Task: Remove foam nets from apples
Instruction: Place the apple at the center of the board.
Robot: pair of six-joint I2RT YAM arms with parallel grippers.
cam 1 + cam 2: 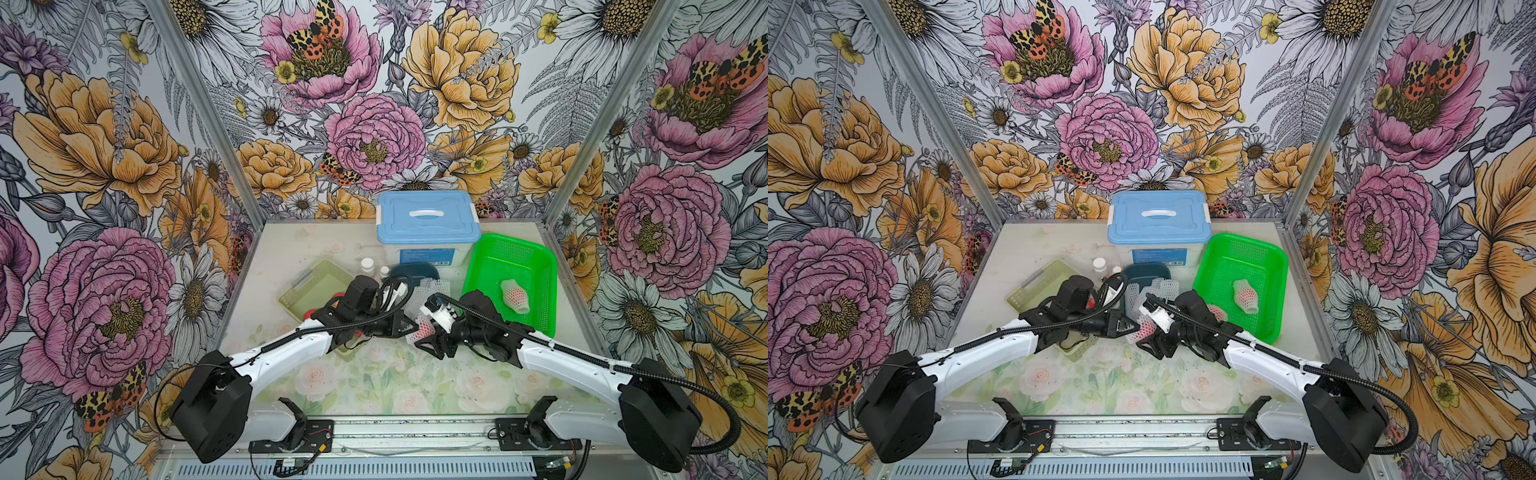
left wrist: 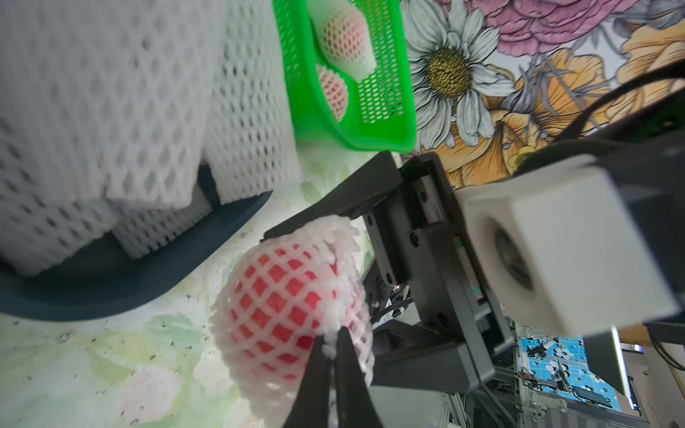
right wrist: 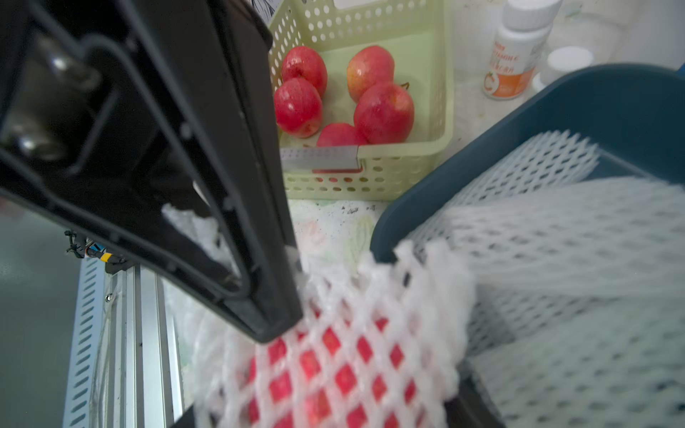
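In both top views the left gripper [image 1: 410, 327] and right gripper [image 1: 429, 333] meet over the middle of the table [image 1: 374, 386]. A wrapped apple [image 1: 422, 329] sits between them, just in front of a dark blue tray [image 1: 415, 269] heaped with empty nets [image 1: 432, 286]. To the right stands a green basket [image 1: 540, 266] holding netted apples [image 1: 515, 296]: one lies in the open, and in a top view a second netted apple [image 1: 1217, 311] peeks out behind the right arm. Left of the tray is a pale green basket [image 1: 307, 286], largely covered by the left arm, with two white pill bottles [image 1: 367, 264] near its far corner. A closed blue-lidded box [image 1: 428, 216] sits at the back. The left wrist view shows the left gripper's fingers pressed together on the frilly end of the foam net [image 2: 330, 318] round the wrapped apple, whose red skin shows through the mesh. The right gripper's jaws stand wide, one on each side of that apple, against the net. Behind them, the tray carries several empty nets and the green basket holds two netted apples. The right wrist view shows the pale green basket with five bare apples [image 3: 383, 111] in it and two pill bottles beyond. The tray of empty nets lies alongside. The wrapped apple is close under the camera, with the left gripper's tip pinching its net.
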